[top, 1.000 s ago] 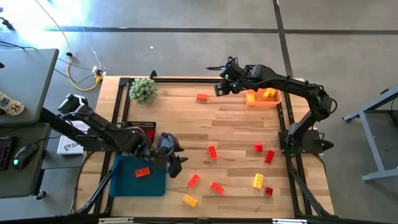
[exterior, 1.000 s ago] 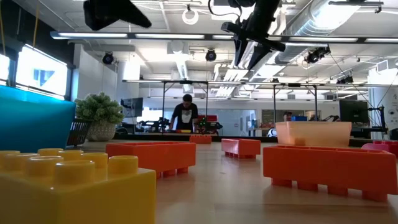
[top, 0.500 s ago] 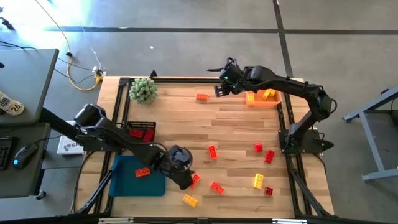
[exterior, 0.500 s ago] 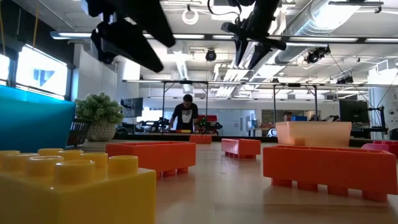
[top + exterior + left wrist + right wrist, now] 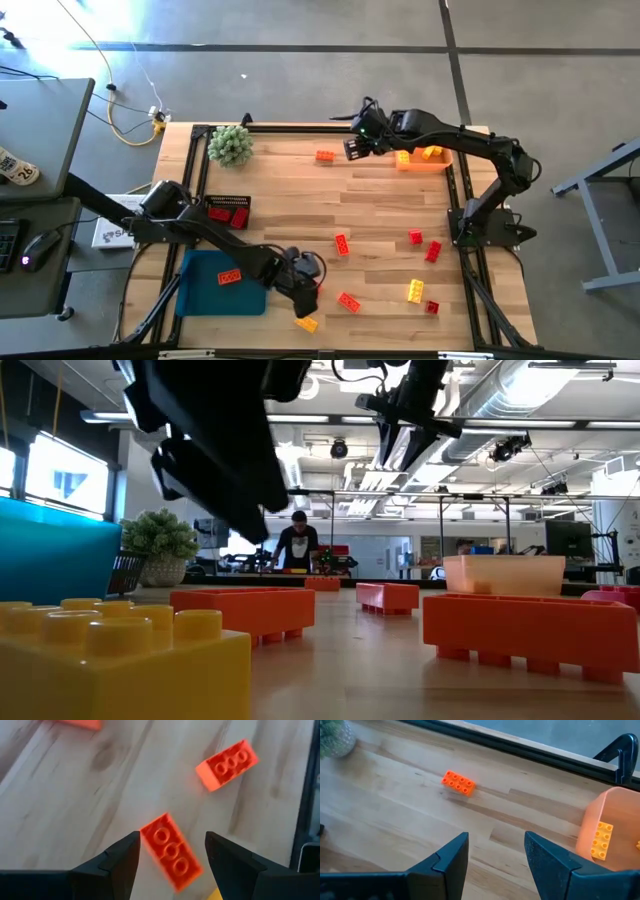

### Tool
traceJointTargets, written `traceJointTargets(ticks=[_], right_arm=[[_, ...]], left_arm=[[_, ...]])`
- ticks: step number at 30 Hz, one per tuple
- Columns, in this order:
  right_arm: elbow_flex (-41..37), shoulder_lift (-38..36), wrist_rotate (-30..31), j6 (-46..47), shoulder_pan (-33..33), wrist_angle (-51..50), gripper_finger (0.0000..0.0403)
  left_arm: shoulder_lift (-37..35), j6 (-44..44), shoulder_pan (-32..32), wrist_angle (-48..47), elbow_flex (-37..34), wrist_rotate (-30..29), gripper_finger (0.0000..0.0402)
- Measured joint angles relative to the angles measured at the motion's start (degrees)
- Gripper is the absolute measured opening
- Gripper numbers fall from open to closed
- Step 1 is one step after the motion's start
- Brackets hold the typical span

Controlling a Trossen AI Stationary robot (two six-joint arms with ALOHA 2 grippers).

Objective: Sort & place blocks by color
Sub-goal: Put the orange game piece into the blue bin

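Note:
Red, orange and yellow blocks lie scattered flat on the wooden table (image 5: 380, 200). My left gripper (image 5: 306, 278) hangs open over the table's near middle. In the left wrist view its fingers (image 5: 170, 852) stand on either side of an orange-red block (image 5: 171, 851) without touching it. A second orange block (image 5: 227, 764) lies farther off. My right gripper (image 5: 354, 146) is open, up in the air near the far edge, between an orange block (image 5: 458, 782) and the orange bin (image 5: 615, 820). The bin holds yellow blocks (image 5: 601, 840). One orange block (image 5: 230, 276) lies on the blue tray (image 5: 215, 295).
A green plant ball (image 5: 230, 146) stands at the far left corner. A black tray with red contents (image 5: 228, 211) sits beside the blue tray. More blocks lie on the near right: red ones (image 5: 415, 237), (image 5: 433, 251), a yellow one (image 5: 415, 291). A person (image 5: 297, 545) stands in the room behind.
My left arm has swung from over the blue tray toward the table's right and near edge, and come down; its open gripper now stands over the orange-red block near the table's near middle. The blocks have kept their places.

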Motion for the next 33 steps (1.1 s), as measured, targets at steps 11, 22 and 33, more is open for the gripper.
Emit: traceJointTargets(ticks=[11,22,33], right_arm=[[0.0,0.0,-0.4,0.0,0.0,-0.4,0.0181],[0.0,0.0,-0.2,-0.1,0.0,-0.1,0.0181],[0.0,0.0,-0.1,-1.5,0.0,-0.1,0.0181]], left_arm=[[2.5,-1.2,0.1,-0.8,0.0,-0.2,0.0213],[4.1,-1.5,0.5,0.8,-0.1,0.2,0.0213],[7.4,-1.0,1.5,2.4,0.1,2.8,0.0213]])
